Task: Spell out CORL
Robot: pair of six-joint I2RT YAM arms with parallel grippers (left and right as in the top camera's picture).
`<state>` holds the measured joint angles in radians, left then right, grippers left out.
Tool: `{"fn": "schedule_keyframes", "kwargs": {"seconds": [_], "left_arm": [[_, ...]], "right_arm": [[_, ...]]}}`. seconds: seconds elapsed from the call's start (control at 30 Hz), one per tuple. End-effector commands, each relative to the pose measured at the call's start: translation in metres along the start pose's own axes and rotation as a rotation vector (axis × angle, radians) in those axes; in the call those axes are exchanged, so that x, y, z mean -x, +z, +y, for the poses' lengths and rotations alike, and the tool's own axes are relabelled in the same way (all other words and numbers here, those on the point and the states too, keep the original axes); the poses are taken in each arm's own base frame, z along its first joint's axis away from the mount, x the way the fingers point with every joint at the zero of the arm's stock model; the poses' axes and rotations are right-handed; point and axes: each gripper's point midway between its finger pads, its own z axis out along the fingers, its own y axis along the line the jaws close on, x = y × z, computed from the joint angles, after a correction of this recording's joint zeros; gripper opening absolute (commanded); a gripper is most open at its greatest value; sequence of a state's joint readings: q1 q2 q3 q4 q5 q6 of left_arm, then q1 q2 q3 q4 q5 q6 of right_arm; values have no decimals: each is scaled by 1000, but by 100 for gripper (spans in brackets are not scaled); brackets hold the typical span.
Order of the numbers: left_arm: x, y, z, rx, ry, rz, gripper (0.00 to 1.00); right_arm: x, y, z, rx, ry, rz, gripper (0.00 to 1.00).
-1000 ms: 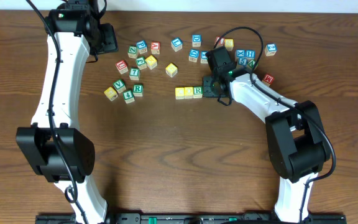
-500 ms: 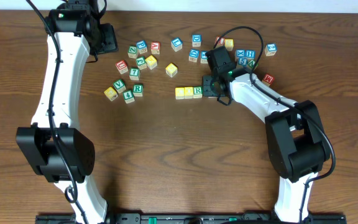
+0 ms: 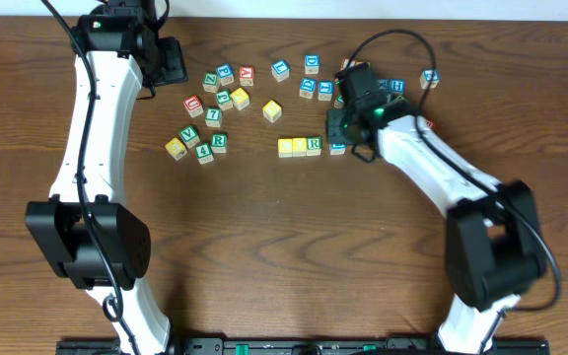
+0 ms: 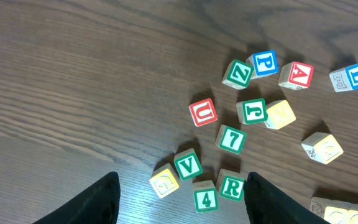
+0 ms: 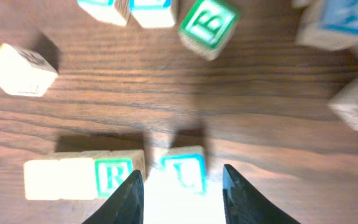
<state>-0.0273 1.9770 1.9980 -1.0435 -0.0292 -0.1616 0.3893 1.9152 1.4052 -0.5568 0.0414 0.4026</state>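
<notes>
Wood-grain surface [image 3: 264, 247] is seen bearing the blue L block [image 5: 184, 169] just beside the green R block [image 5: 114, 176], below the raised right hand [image 5: 183, 183], fingers spread and nothing gripped, by which the R block could be knocked askew if lifted crookedly.

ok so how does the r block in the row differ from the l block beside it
The R block has a green letter and frame; the L block has blue ones. The R block touches the yellow blocks of the row; the L block sits a narrow gap off. The L block lies below the right gripper's open fingers, the R block outside them. Both are wooden cubes, letter up, in one line.
</notes>
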Motion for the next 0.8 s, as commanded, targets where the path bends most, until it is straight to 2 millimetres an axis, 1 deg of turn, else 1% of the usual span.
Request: {"fn": "schedule_keyframes", "kwargs": {"seconds": [0.0, 0.03, 0.13, 0.23, 0.37, 0.53, 0.77], "left_arm": [[3, -2, 1, 4, -38, -8, 63], [3, -2, 1, 3, -41, -8, 64], [1, 0, -1, 3, -37, -3, 64], [-3, 3, -3, 2, -30, 7, 63], [-8, 7, -11, -2, -13, 19, 64], [-11, 12, -21, -9, 6, 29, 64], [-13, 16, -24, -9, 12, 39, 64]], "right_arm": [[8, -16, -23, -46, 57, -13, 34], [1, -12, -31, -66, 74, 20, 31], [-10, -3, -40, -84, 84, 70, 26], [-22, 12, -40, -74, 86, 120, 22], [-34, 32, -36, -74, 74, 159, 19], [-42, 46, -33, -74, 65, 177, 18], [-40, 48, -27, -64, 56, 164, 19]]}}
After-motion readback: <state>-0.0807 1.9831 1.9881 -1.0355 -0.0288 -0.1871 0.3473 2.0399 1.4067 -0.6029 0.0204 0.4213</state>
